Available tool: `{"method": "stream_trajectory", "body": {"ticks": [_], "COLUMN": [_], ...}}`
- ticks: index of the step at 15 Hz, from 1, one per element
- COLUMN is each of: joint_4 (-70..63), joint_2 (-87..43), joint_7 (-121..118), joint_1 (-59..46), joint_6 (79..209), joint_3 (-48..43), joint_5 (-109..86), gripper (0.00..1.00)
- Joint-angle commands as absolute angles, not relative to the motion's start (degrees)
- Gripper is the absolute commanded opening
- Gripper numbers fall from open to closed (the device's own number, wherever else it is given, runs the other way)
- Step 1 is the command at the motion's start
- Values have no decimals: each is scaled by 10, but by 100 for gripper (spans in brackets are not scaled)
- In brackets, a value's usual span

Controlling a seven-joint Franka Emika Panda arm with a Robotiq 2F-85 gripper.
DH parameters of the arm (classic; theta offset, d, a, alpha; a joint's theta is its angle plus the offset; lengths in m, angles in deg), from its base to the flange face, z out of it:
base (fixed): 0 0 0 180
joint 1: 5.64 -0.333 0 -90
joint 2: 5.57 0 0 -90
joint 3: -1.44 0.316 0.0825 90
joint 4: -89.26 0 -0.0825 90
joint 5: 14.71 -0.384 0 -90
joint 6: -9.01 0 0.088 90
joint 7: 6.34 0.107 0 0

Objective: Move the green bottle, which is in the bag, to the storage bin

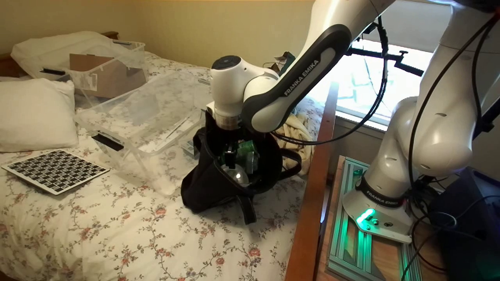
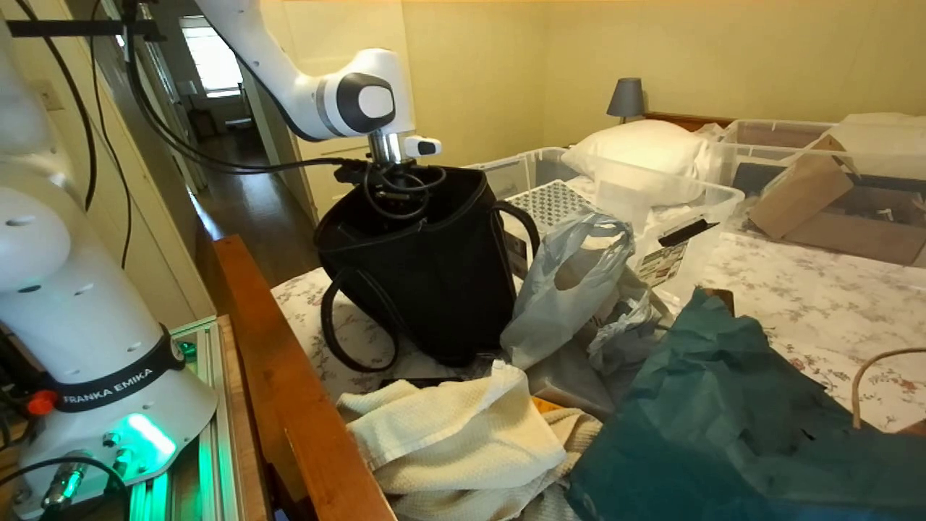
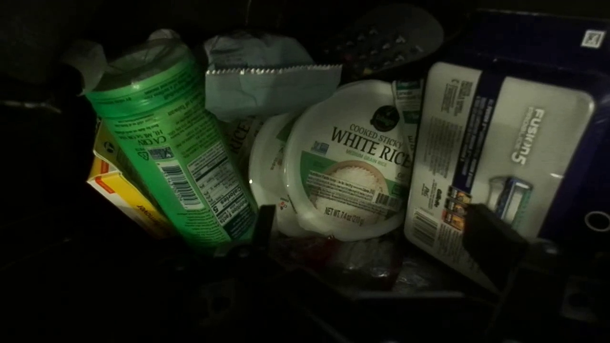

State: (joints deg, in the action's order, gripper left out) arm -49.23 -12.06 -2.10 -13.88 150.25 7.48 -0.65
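One cylindrical, plastic green bottle [image 3: 174,157] is seen tilted inside one black, soft-fabric bag [image 1: 209,183], beside at least two round, white rice bowls [image 3: 348,193]; the gripper [image 3: 371,224] is held there, its two fingers spread wide, nothing grasped; of two clear, rectangular plastic tubs [image 1: 83,82], the storage bin [image 1: 132,150] is placed nearer the bag.

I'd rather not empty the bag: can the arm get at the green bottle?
Probably yes, after shifting: the open gripper is in the bag; the green bottle lies mostly uncovered, though rice bowls beside it may crowd the grasp.
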Motion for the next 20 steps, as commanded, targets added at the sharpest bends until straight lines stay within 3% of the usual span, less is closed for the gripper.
{"method": "stream_trajectory", "body": {"ticks": [1,9,20], "joint_4": [-491,-453,-348], "joint_2": [-131,-181,-296], "joint_7": [-52,-79,-60], "joint_1": [-135,-133,-141], "joint_6": [1518,1505,1394], "joint_3": [67,36,20], "joint_5": [44,205,302], "gripper": [100,100,100]}}
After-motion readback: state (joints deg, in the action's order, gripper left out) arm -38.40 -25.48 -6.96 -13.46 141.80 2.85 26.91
